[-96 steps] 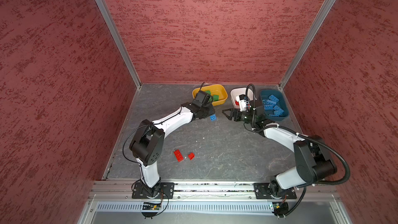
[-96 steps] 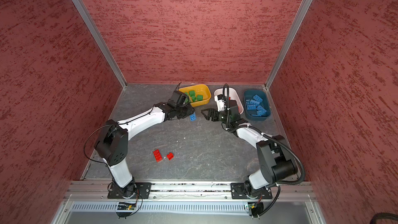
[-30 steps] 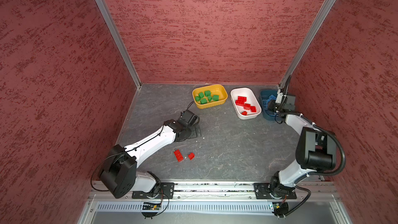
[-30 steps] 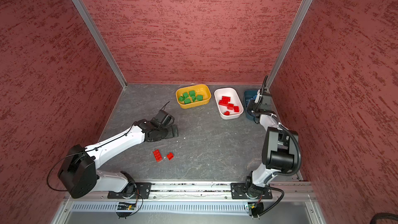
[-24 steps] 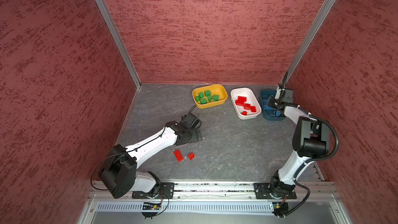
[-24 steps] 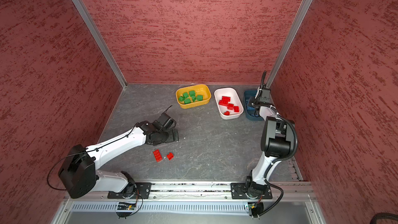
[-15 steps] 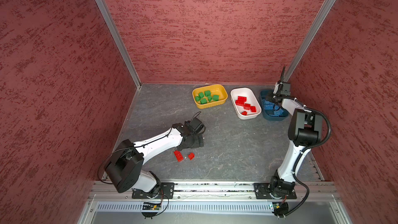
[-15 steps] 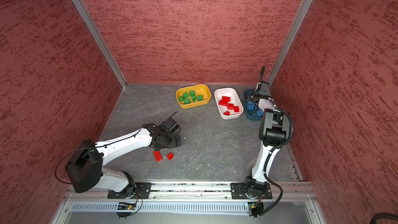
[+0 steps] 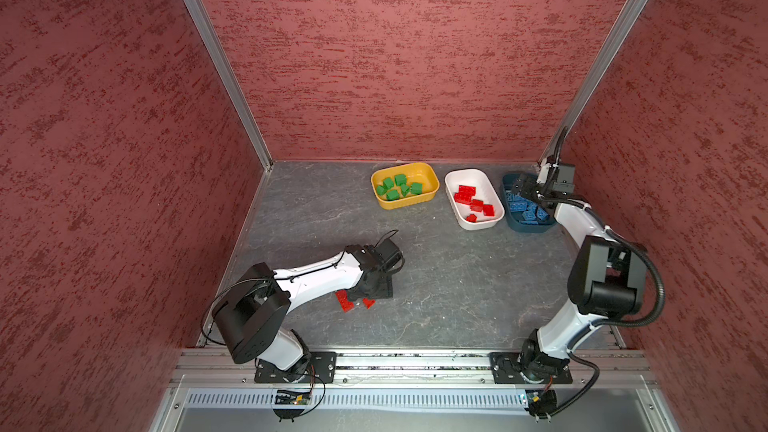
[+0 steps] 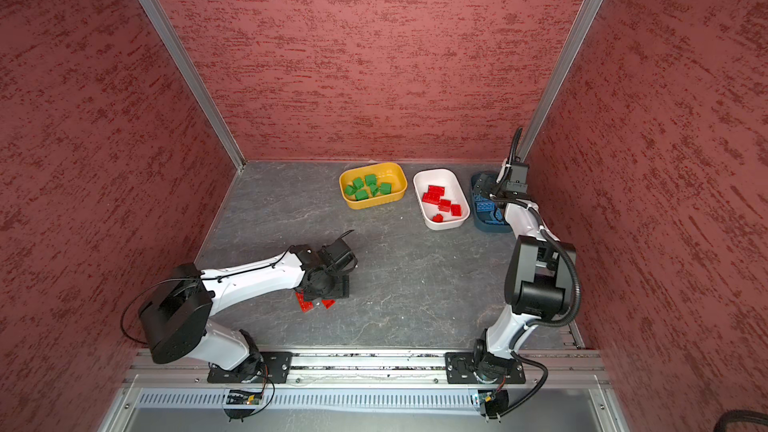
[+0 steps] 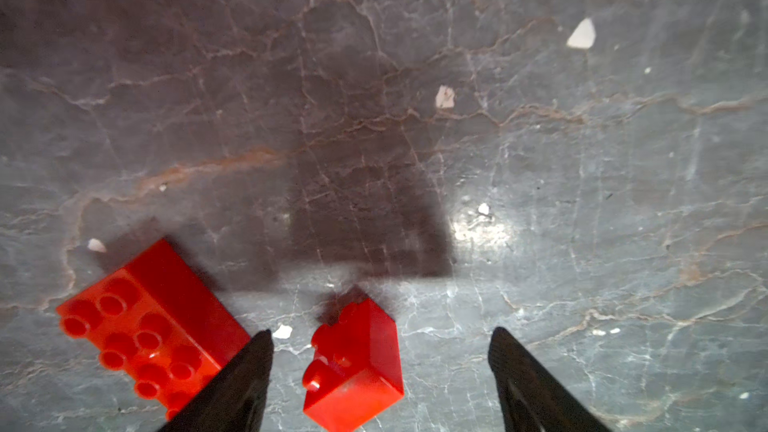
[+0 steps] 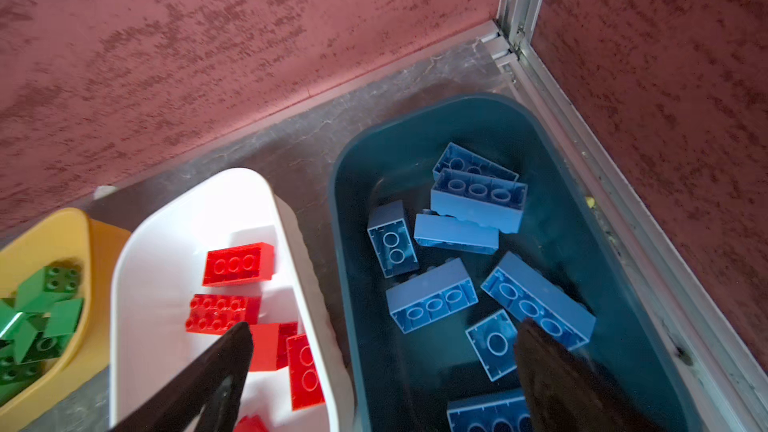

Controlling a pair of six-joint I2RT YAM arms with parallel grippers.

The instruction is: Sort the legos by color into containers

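Note:
Two red legos lie on the grey floor near the front: an oblong one point(image 11: 145, 326) point(image 9: 343, 300) and a small near-cubic one point(image 11: 353, 363) point(image 9: 368, 303). My left gripper point(image 11: 380, 347) point(image 9: 372, 289) is low over them and open, the small red brick between its fingers, nearer one fingertip point(image 11: 259, 351) and not gripped. My right gripper point(image 12: 384, 332) point(image 9: 524, 189) hangs open and empty over the dark teal tub point(image 12: 457, 118) point(image 9: 532, 229), which holds several blue legos point(image 12: 432, 305). The white tub point(image 12: 166, 243) point(image 9: 478, 225) holds red legos point(image 12: 237, 263). The yellow tub point(image 9: 405, 204) point(image 12: 62, 226) holds green legos point(image 9: 392, 191).
The three tubs stand in a row along the back wall, the teal one tight in the back right corner beside the metal frame post point(image 12: 515, 2). Textured red walls close in three sides. A metal rail point(image 9: 415, 361) with both arm bases runs along the front.
My right gripper went across to the teal tub, and the blue brick is gone from the floor. The left arm swung forward and lowered around the small red brick, its jaws narrowing.

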